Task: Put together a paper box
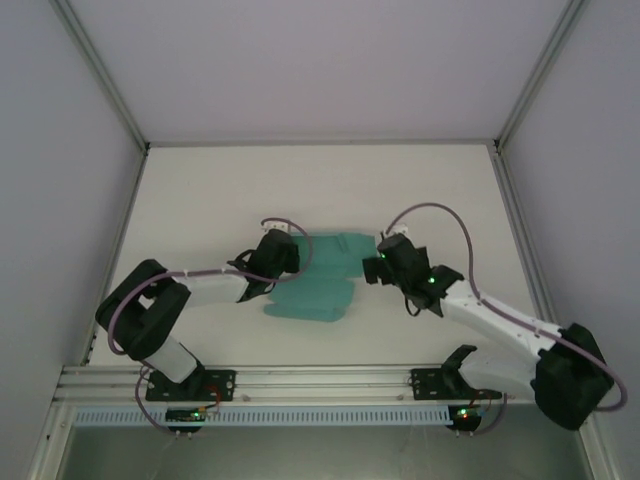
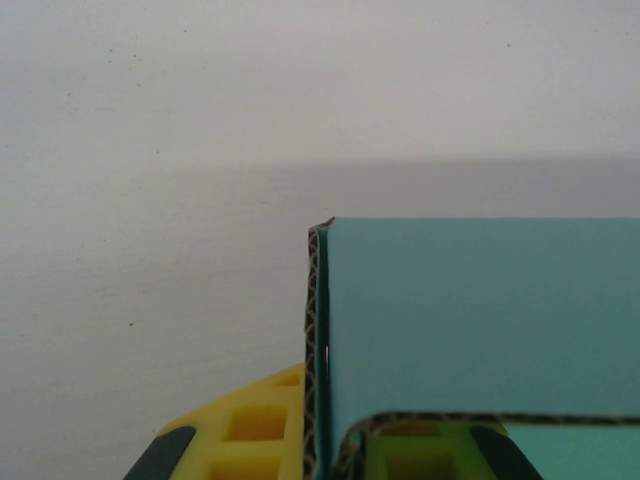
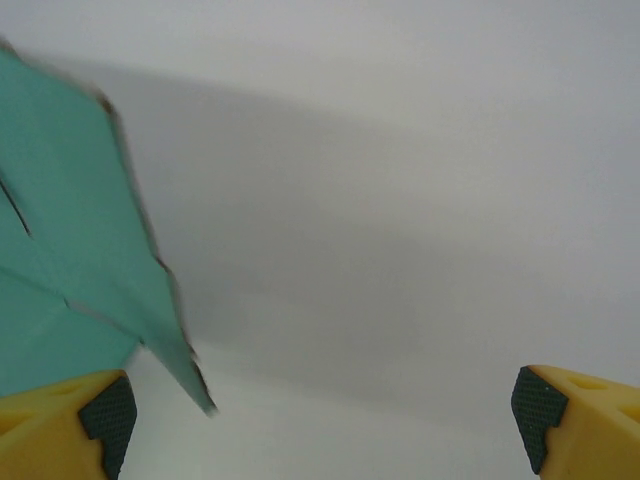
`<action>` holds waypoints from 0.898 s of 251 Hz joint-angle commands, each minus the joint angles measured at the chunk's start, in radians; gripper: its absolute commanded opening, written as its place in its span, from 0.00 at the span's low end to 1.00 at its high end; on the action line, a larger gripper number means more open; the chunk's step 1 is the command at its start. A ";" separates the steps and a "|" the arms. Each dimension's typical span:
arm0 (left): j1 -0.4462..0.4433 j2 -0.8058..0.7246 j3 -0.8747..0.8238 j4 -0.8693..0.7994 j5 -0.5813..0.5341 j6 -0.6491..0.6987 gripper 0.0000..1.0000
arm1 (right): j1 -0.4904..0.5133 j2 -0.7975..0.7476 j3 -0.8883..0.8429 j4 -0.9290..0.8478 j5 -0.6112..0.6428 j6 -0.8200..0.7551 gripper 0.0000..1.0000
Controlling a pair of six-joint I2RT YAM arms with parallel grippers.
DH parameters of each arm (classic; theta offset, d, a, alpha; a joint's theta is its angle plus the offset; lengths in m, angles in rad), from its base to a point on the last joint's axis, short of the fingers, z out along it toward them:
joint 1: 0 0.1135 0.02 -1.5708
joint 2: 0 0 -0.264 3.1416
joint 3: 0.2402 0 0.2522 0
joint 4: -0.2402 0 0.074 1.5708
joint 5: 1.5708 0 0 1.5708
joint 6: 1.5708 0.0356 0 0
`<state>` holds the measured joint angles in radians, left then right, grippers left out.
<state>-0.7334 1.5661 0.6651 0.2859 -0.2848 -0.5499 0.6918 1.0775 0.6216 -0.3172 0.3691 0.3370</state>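
Found paper box (image 1: 318, 278) partly folded at mid-worktop (image 1: 200, 200), between both arms. Noted left end effector (image 2: 335, 450) clamped on a raised card wall of it. Noted right end effector (image 3: 320, 415) spread wide, gripping nothing, just beside its right edge.

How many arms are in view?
2. Left arm, on the left, left end effector shut on the box edge; right arm, on the right, right end effector open beside it.

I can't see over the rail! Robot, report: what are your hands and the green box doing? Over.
Left gripper shut on paper box edge. Right gripper open, a flap beside one finger. Box unfinished, on table. No obstacle seen.
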 commanded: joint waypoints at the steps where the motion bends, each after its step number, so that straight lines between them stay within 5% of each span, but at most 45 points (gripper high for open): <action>1: 0.003 -0.026 0.024 -0.071 0.005 -0.012 0.00 | -0.022 -0.048 -0.066 -0.033 -0.106 0.043 0.99; 225: 0.003 -0.030 -0.001 -0.031 0.118 -0.012 0.00 | -0.029 0.379 0.124 0.325 -0.228 -0.054 0.99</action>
<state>-0.7284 1.5501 0.6647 0.2581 -0.2054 -0.5480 0.6399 1.3922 0.7109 -0.0624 0.1478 0.2993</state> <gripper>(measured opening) 0.090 0.994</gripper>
